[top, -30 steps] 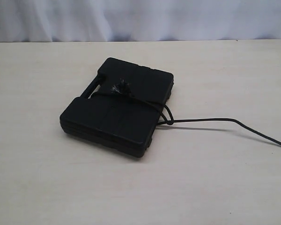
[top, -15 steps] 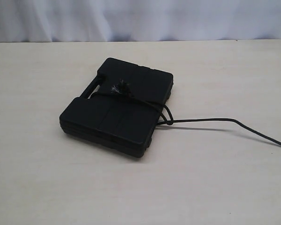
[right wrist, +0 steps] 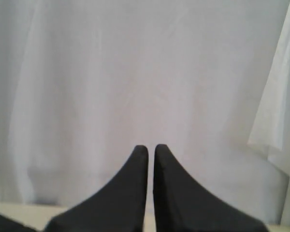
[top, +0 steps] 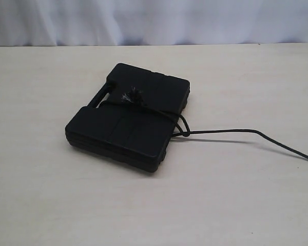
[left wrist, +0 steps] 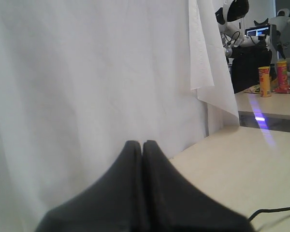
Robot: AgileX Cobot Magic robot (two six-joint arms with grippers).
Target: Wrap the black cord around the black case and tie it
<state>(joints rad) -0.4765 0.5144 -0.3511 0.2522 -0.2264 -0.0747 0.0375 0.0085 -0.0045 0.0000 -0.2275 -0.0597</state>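
In the exterior view a flat black case (top: 124, 119) with a handle lies on the beige table, a little left of centre. The black cord (top: 231, 131) crosses its top, with a frayed greyish tuft (top: 131, 96) on the lid and a loop at the case's right edge; its long tail trails off to the right. Neither arm shows in that view. My left gripper (left wrist: 142, 143) is shut and empty, facing a white curtain. My right gripper (right wrist: 151, 147) is shut with nothing in it, also facing the curtain. The case does not show in the left wrist view, only a dark edge of it at the lower left of the right one.
A white curtain (top: 154, 20) hangs behind the table's far edge. Past the curtain's edge in the left wrist view stand another table with cans (left wrist: 265, 81) and a robot (left wrist: 234, 19). A thin black line (left wrist: 275, 210) lies on the table there.
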